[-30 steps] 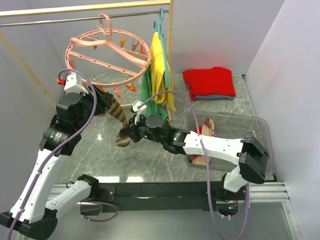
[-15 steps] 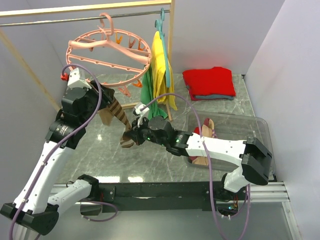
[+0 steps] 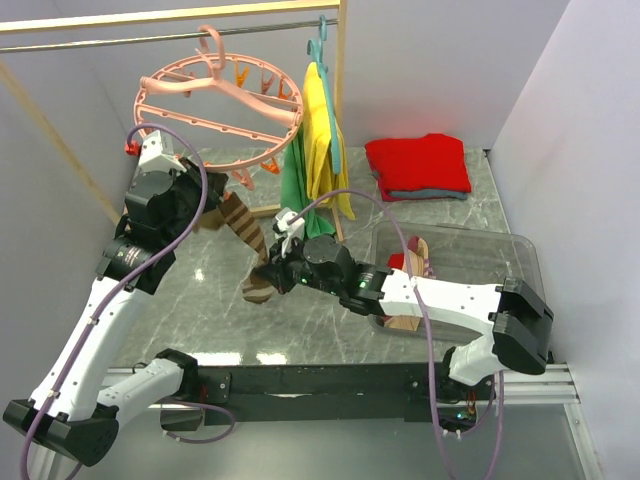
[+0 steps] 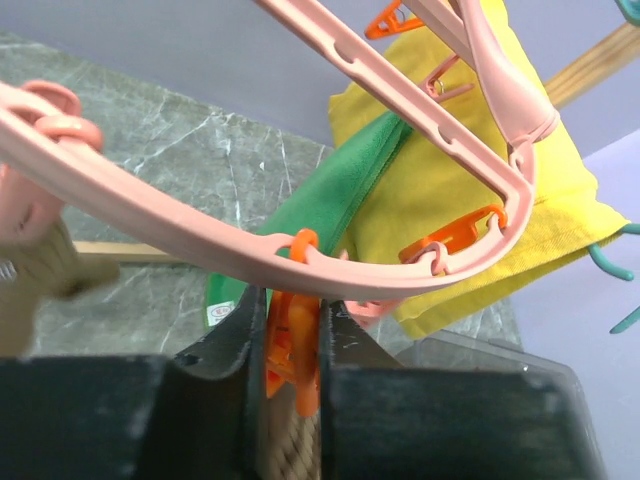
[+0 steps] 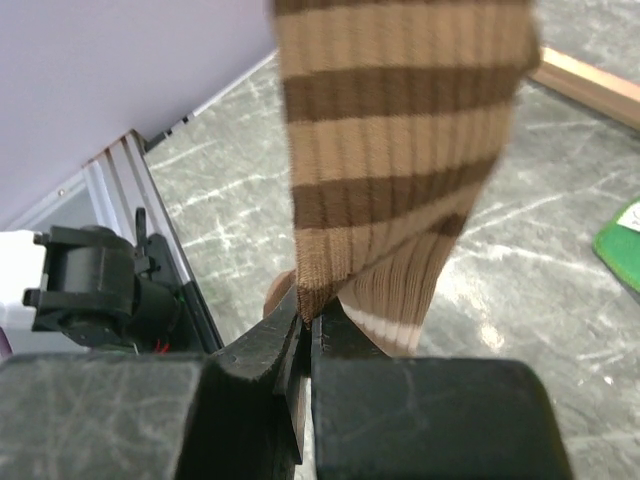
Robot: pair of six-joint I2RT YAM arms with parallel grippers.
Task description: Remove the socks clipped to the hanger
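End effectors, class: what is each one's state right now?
Left end effector: closed on an orange clip.
Right end effector: closed on the striped sock.

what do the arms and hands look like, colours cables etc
Both the left arm and right arm have white shell links joined by black cylindrical joints. A purple cable loops loosely along each. The left hand and right hand each have two matte black, blocky fingers.
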